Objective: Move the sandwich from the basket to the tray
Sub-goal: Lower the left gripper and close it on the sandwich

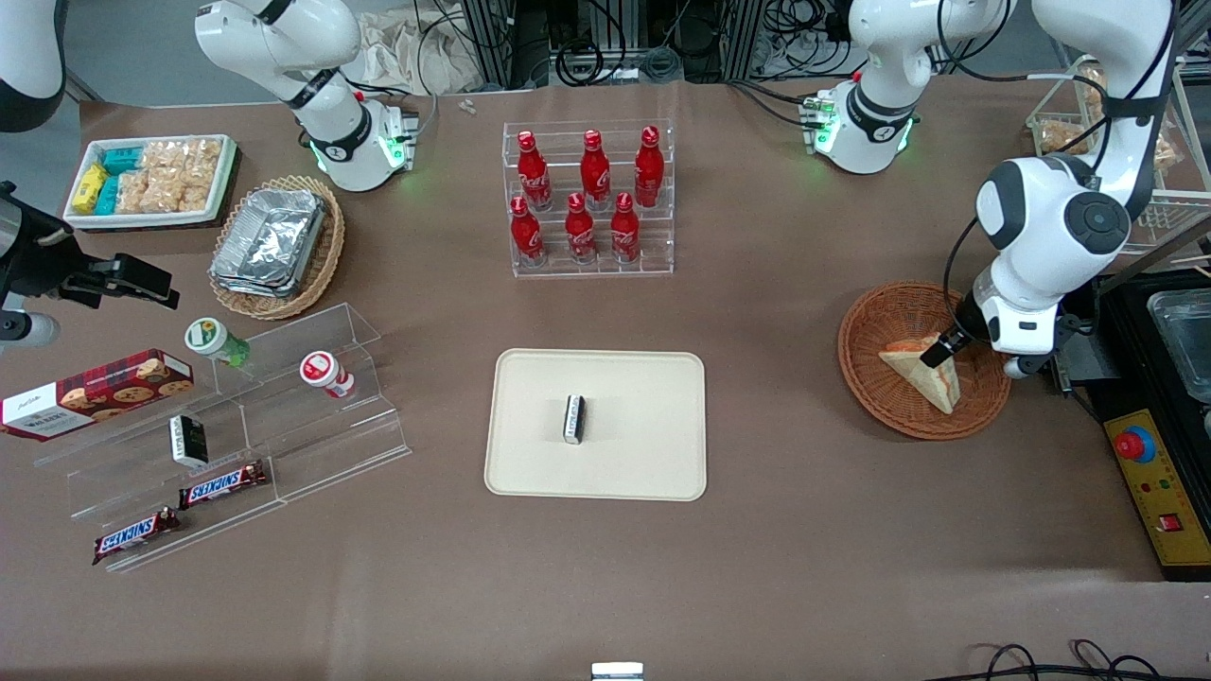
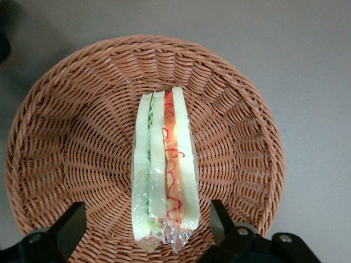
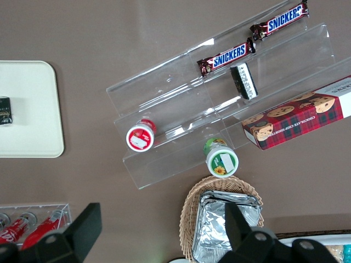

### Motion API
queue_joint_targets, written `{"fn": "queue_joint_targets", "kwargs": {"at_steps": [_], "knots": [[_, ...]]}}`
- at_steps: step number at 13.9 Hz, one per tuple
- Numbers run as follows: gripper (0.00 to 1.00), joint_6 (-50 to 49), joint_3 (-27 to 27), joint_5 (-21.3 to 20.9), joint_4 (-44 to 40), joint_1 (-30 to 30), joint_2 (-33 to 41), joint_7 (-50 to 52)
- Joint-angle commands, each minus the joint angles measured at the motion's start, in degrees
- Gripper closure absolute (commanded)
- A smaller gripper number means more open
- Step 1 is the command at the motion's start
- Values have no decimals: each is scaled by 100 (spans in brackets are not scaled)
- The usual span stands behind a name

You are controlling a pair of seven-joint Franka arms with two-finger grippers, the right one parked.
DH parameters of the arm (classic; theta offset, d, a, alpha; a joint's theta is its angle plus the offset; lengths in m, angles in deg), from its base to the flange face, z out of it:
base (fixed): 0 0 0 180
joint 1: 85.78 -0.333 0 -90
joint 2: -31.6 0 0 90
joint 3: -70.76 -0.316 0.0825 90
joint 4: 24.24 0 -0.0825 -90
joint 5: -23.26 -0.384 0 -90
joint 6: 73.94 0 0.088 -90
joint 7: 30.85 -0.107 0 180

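Centrally on the table lies the tray (image 1: pixel 596 423), carrying only a small black-and-white block (image 1: pixel 574 418). Toward the working arm's end sits the basket (image 1: pixel 875 364) with the sandwich (image 1: pixel 925 372) inside. Over it hangs the gripper (image 2: pixel 148 227), fingers (image 2: pixel 68 227) spread wide, flanking the sandwich's (image 2: pixel 164 170) end without touching.

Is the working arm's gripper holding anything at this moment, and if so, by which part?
Nothing is held. The gripper is open over the basket, its fingers on either side of one end of the sandwich, apart from it.
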Motion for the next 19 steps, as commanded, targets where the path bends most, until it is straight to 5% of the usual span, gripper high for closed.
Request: {"fn": "queue_joint_targets", "kwargs": {"at_steps": [1,8,10,12,13,19], "knots": [[0,197,19,-64,35,12,-145,188],[0,469,19,-64,36,20,-479,241],[23,636,19,-64,36,64,-576,390],[65,724,63,-64,9,117,-672,916],[95,760,98,-72,9,126,-682,1014],[100,751,107,-73,-17,135,-629,1103]]}}
